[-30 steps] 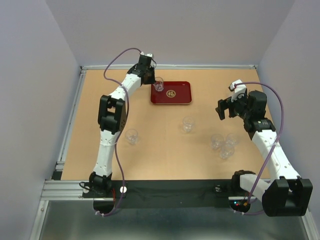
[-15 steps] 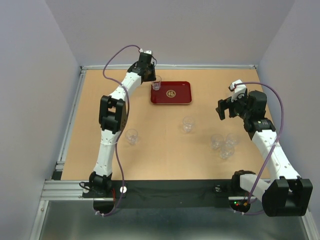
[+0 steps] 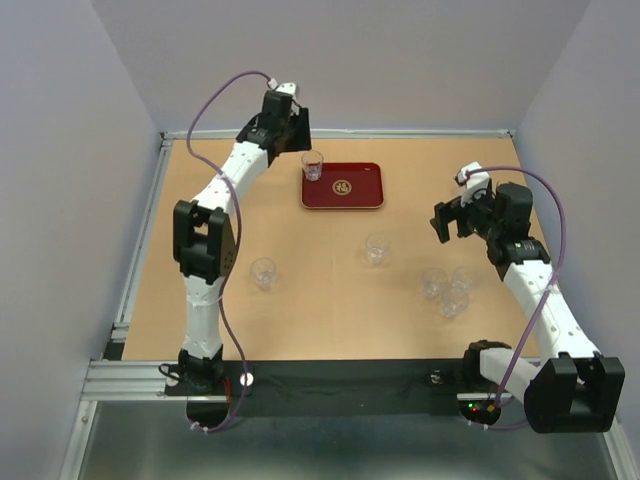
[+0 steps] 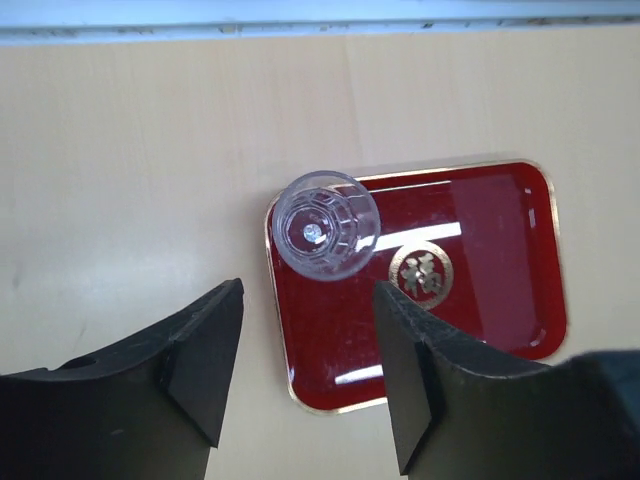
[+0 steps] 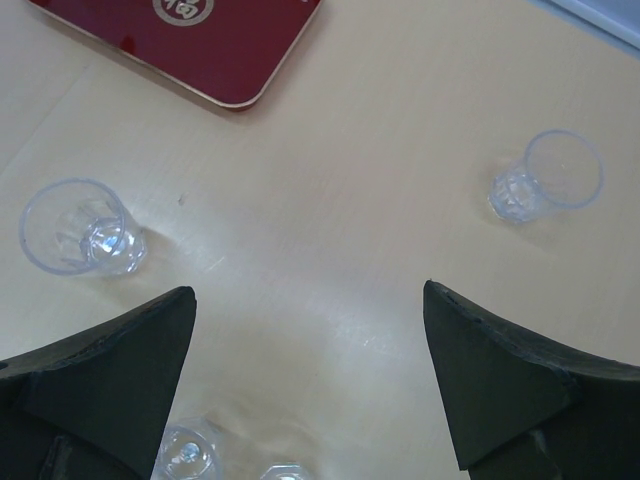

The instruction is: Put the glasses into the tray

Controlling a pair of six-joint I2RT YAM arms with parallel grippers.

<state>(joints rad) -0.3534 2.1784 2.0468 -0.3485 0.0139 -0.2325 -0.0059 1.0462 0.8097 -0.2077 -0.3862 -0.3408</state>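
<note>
The dark-red tray (image 3: 352,190) with its gold emblem lies at the back of the table. One clear glass (image 3: 313,165) stands upright in its far-left corner. My left gripper (image 3: 291,131) hovers above and behind that corner. In the left wrist view it (image 4: 310,300) is open, with the glass (image 4: 326,225) free beyond the fingertips on the tray (image 4: 480,250). Several more glasses stand on the table: one (image 3: 263,272) at the left, one (image 3: 376,248) in the middle, and three (image 3: 450,288) clustered at the right. My right gripper (image 3: 449,216) is open and empty (image 5: 308,300).
A raised metal rail (image 3: 340,133) runs along the table's back edge, just behind my left gripper. The right wrist view shows one corner of the tray (image 5: 230,50), a glass (image 5: 80,228) at the left, another (image 5: 548,178) at the right, and two (image 5: 185,455) near the bottom edge.
My left gripper has opened, let go of the glass in the tray's corner, and risen back away from it. The right arm has not moved.
</note>
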